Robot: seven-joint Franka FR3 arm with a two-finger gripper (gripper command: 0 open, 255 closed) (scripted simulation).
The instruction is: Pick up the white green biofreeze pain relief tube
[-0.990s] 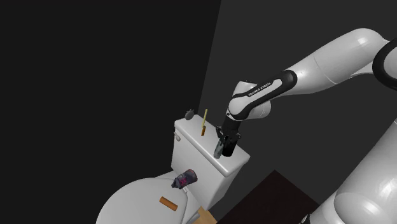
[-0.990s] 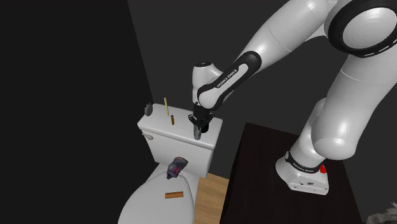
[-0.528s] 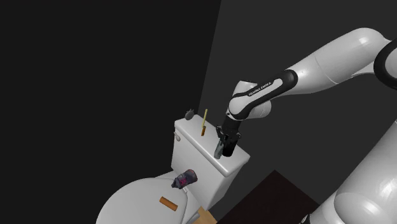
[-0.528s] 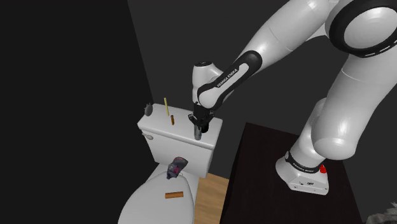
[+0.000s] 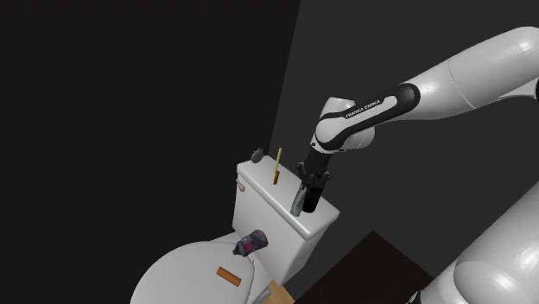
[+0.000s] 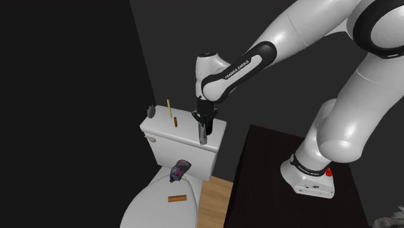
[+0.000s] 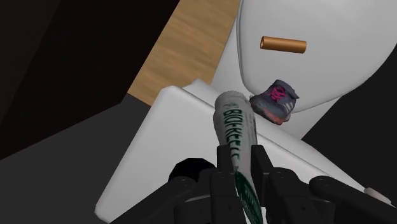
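Raised a little since the earlier frame, the gripper (image 7: 240, 156) pinches the white-green Biofreeze tube (image 7: 234, 121) at mid-frame over the toilet tank (image 5: 259, 183): grasp done, lift seemingly just begun.

I'm looking into a dim bathroom corner where two walls meet. The left wall (image 5: 129, 104) is nearly black, and the right wall (image 5: 389, 207) is a dark grey that catches a little more light. A white toilet (image 6: 139, 210) stands near that corner. Its tank (image 5: 259, 212) sits at the back and its lid (image 7: 331, 38) is down. Beside the toilet I see a strip of pale wood floor (image 6: 217, 201).
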